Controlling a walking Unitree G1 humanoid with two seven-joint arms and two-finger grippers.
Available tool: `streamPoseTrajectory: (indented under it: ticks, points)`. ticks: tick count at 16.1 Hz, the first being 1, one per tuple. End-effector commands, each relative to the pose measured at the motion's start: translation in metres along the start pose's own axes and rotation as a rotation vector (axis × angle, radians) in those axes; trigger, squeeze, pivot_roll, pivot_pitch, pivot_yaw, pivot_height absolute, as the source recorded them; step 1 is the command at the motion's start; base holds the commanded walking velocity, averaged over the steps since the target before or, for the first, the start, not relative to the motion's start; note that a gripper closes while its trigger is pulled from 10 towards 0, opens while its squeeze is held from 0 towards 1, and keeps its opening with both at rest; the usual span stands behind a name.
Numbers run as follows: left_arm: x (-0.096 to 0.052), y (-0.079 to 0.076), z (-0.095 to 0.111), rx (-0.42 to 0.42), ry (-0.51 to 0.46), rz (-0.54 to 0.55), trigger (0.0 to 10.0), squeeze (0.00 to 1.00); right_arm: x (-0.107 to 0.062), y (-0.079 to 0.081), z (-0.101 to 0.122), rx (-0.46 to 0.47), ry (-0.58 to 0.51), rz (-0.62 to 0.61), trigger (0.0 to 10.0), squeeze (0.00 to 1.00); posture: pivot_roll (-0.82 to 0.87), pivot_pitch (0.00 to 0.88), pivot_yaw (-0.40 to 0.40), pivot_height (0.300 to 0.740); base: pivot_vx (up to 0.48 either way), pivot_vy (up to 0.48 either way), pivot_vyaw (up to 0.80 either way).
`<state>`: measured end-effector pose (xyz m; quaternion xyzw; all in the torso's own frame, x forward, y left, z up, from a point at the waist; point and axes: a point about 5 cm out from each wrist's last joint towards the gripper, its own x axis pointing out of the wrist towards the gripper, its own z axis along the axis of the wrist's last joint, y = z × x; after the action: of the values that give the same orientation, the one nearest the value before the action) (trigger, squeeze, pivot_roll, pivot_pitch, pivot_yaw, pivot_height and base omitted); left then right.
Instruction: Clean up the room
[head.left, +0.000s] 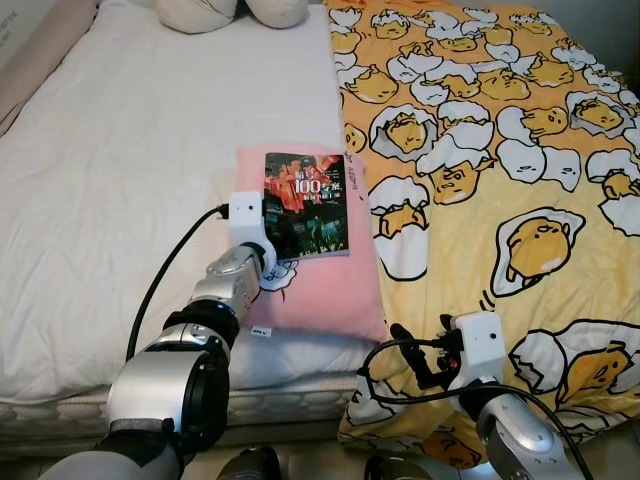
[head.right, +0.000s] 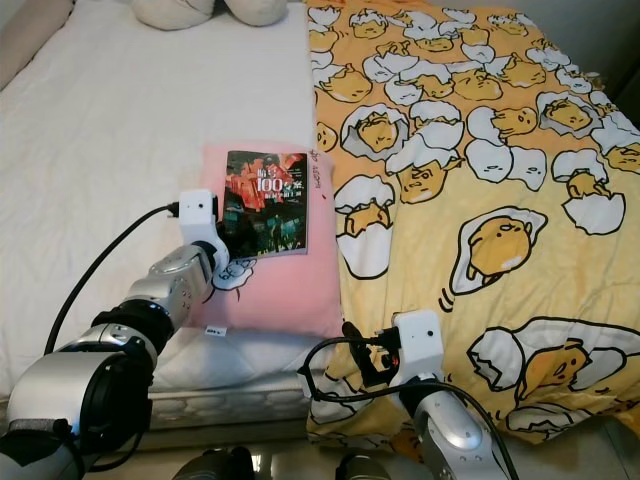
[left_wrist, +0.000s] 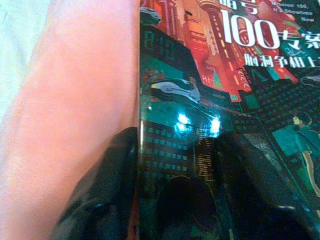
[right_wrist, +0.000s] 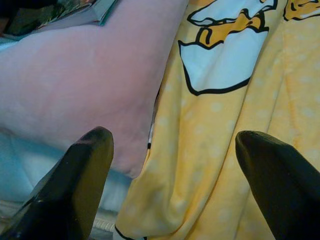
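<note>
Glossy dark paperback book (head.left: 306, 205) with red-and-teal cover art lies on a soft pink pillow (head.left: 320, 290) on the white bed (head.left: 120, 180); left tool (left_wrist: 175, 200) pinches its left edge. Right tool (right_wrist: 175, 175) hangs wide beside the yellow egg-print blanket (head.left: 500, 150).

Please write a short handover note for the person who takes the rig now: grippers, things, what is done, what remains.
Left gripper: at the left edge of the book, fingers on either side of it, apparently gripping.
Right gripper: open, idle, low at the bed's near edge, before the blanket.
Book lies on the pink pillow, on the white mattress.
Done: book reached.
Left: lift the book, put it away, tidy pillow and blanket.
</note>
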<state>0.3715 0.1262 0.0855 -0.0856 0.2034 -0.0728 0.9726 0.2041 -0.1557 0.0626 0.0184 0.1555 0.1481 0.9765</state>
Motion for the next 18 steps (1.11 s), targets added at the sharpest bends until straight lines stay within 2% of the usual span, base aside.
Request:
streamPoseTrajectory:
  ticks: [1, 3, 4, 6, 8, 9, 10, 13, 17, 18]
  points:
    - [-0.007, 0.006, -0.044, 0.024, 0.177, 0.019, 0.0, 0.0, 0.0, -0.003, -0.003, -0.011, 0.018, -0.004, 10.0, 0.0, -0.19, 0.106, 0.002, 0.74, 0.0, 0.0, 0.0]
    - [-0.008, 0.009, -0.046, 0.224, 0.19, 0.033, 0.0, 0.0, 0.001, -0.003, -0.003, -0.013, 0.019, -0.002, 10.0, 0.0, -0.19, 0.095, 0.001, 0.74, 0.0, 0.0, 0.0]
    - [-0.008, 0.008, -0.045, 0.288, 0.182, 0.025, 0.0, 0.0, 0.003, -0.003, -0.003, -0.014, 0.018, 0.002, 10.0, 0.0, -0.18, 0.086, 0.001, 0.74, 0.0, 0.0, 0.0]
    - [-0.007, 0.008, -0.039, 0.261, 0.15, 0.023, 0.0, 0.0, 0.006, -0.003, -0.003, -0.015, 0.017, 0.004, 10.0, 0.0, -0.17, 0.075, 0.003, 0.74, 0.0, 0.0, 0.0]
    - [-0.006, 0.009, -0.031, 0.173, 0.111, 0.016, 0.0, 0.0, 0.011, -0.004, -0.001, -0.015, 0.009, 0.004, 10.0, 0.0, -0.16, 0.063, 0.001, 0.74, 0.0, 0.0, 0.0]
    - [-0.005, 0.01, -0.029, 0.158, 0.101, 0.015, 0.0, 0.0, 0.012, -0.004, 0.0, -0.016, 0.006, 0.005, 10.0, 0.0, -0.16, 0.063, 0.001, 0.74, 0.0, 0.0, 0.0]
    - [-0.005, 0.01, -0.019, 0.104, 0.047, -0.012, 0.0, 0.0, 0.02, -0.003, 0.003, -0.015, -0.01, 0.009, 10.0, 0.0, -0.14, 0.042, 0.003, 0.74, 0.0, 0.0, 0.0]
    - [-0.003, 0.001, 0.0, 0.111, -0.059, -0.086, 0.0, 0.0, 0.033, -0.002, 0.009, -0.014, -0.037, 0.02, 10.0, 0.0, -0.1, 0.013, 0.001, 0.74, 0.0, 0.0, 0.0]
    - [-0.007, -0.007, 0.049, 0.143, -0.289, -0.16, 0.0, 0.0, 0.058, -0.002, 0.023, -0.02, -0.094, 0.029, 10.0, 0.0, -0.05, 0.0, 0.016, 0.74, 0.0, 0.0, 0.0]
    - [-0.008, -0.007, 0.054, 0.157, -0.312, -0.168, 0.0, 0.0, 0.06, -0.002, 0.025, -0.02, -0.098, 0.028, 10.0, 0.0, -0.05, 0.0, 0.016, 0.74, 0.0, 0.0, 0.0]
